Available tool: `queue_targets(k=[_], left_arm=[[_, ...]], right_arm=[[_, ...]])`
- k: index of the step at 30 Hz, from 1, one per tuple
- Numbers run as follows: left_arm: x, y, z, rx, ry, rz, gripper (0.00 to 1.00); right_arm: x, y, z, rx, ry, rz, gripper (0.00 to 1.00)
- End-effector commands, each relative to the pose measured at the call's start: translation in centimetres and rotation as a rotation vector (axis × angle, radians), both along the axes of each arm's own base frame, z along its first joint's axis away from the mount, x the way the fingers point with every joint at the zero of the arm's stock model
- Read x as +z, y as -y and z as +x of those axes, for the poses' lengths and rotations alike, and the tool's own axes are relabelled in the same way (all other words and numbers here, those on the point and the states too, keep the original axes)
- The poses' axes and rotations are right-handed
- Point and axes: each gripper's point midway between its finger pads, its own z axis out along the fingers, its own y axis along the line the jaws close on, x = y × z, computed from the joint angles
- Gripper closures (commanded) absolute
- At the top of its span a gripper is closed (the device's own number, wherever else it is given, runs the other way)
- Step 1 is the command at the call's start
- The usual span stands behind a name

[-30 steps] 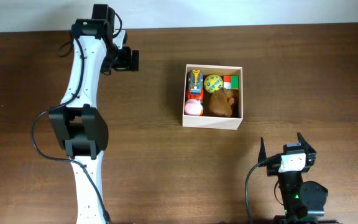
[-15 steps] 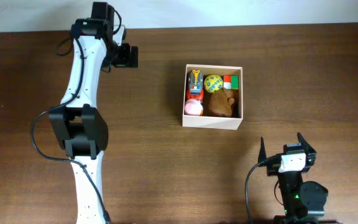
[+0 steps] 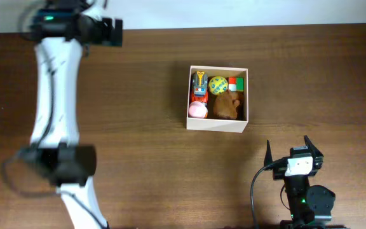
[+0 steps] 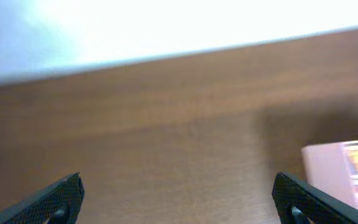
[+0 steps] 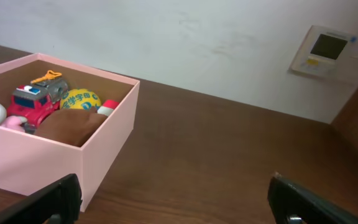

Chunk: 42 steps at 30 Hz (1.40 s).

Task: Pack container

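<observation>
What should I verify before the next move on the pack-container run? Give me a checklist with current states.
1. Toys inside the container: toy truck, yellow ball, red-green block, brown plush and pink toy all lie in it. Ok.
2. Loose toys on the table: none visible in the overhead view. Ok.
3. Left claw open with nothing between the fingers. Ok.
4. Right claw open with nothing between the fingers. Ok.
5. Both arms apart from the container. Ok.
6. Left arm at rest: no, its wrist view is blurred.
</observation>
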Motion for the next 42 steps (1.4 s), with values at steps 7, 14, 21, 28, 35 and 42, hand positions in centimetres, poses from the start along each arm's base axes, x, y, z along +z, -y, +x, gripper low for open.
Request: queue_targets(k=[7,14,21,28,35,42], left_arm=[[13.4,-0.5,-10.2,-0.009,0.236,0.015,0.01],[15.9,-0.7,-15.8,-0.008,0.286,0.014,0.01],[16.6,-0.8,-19.8,-0.006,0.417,0.011,0.01],[11.7,-0.9,-21.7,-0.005,0.534,0.008,0.01],[6.1,-0.8,-21.8,0.014,0.71,-0.04,0.01],[1.0,-0.8,-22.5,0.068,0.766,-0.157,0.01]], right_arm=[[-0.2,0.1,0.0,-0.007,0.005,0.003,0.01],[-0.2,0.1,0.0,-0.007,0.005,0.003,0.01],[-0.2,0.1,0.0,-0.007,0.004,0.003,0.01],[-0.2,0.1,0.0,-0.007,0.005,0.003,0.01],[-0.2,0.1,0.0,-0.007,0.004,0.003,0.01],[-0.2,0.1,0.0,-0.007,0.004,0.003,0.01]])
